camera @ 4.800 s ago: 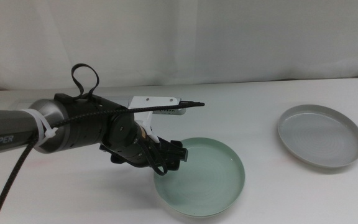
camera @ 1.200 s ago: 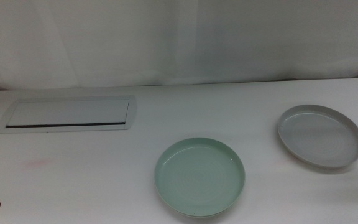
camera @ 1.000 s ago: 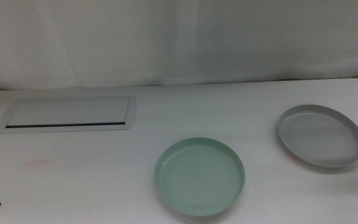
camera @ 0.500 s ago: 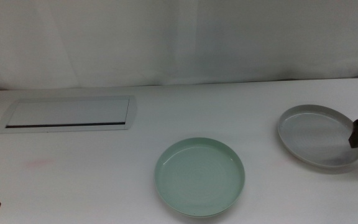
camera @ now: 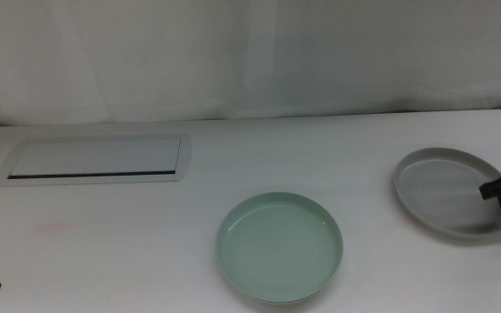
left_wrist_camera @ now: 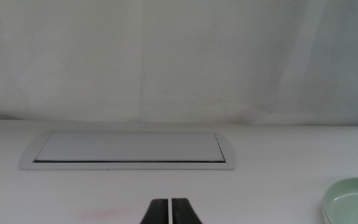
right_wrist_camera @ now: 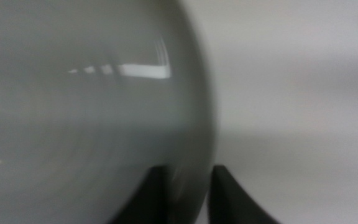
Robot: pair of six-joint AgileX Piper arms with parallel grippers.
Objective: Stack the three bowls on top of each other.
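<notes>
White table [camera: 146, 252] with recessed panel [camera: 96, 159]. Mint green bowl [camera: 279, 247] lies flat, front centre; grey bowl [camera: 446, 190] far right, also flat. Right gripper [right_wrist_camera: 187, 186]: 2 jaws straddling the grey rim. Left gripper [left_wrist_camera: 170, 211]: jaws pressed together, empty.
</notes>
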